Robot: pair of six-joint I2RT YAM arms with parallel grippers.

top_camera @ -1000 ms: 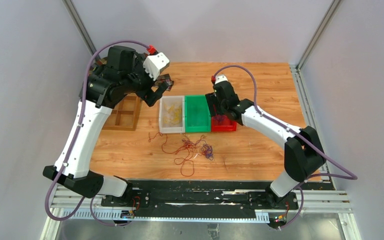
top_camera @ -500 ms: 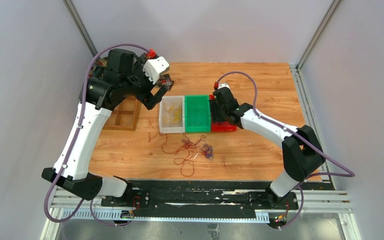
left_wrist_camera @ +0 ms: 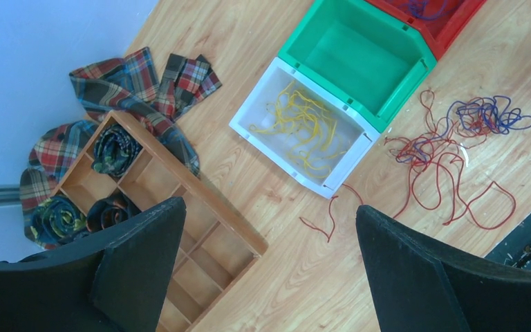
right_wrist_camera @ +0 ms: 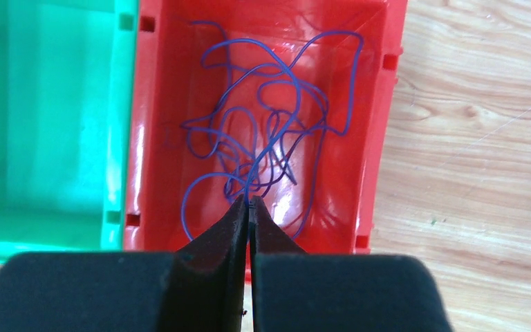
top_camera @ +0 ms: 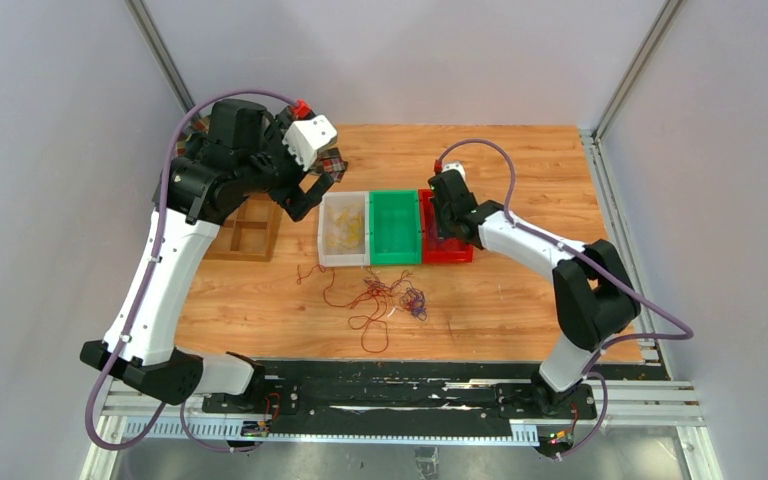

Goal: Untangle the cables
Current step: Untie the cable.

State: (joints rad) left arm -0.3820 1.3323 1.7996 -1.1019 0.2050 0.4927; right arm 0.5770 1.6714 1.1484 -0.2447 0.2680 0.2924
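The loose cables [top_camera: 390, 298] lie as a tangle of red-brown and purple loops [left_wrist_camera: 449, 152] on the wooden table in front of the bins. Yellow cables [left_wrist_camera: 304, 128] rest in the white bin [top_camera: 327, 228]. Purple cables [right_wrist_camera: 269, 117] fill the red bin [right_wrist_camera: 380, 138]. My right gripper [right_wrist_camera: 249, 199] hangs over that bin, shut, with one purple strand running straight into its tips. High above the table's back left, my left gripper [left_wrist_camera: 269, 207] stands wide open with nothing between its fingers.
A green bin [top_camera: 395, 228] with nothing in it sits between the white and red ones. A wooden divider tray [left_wrist_camera: 207, 228] holding black rolls [left_wrist_camera: 114, 149] lies at the left, with plaid cloth [left_wrist_camera: 138, 76] behind it.
My right gripper has shut over the red bin and has come down a little. The left arm has barely shifted.
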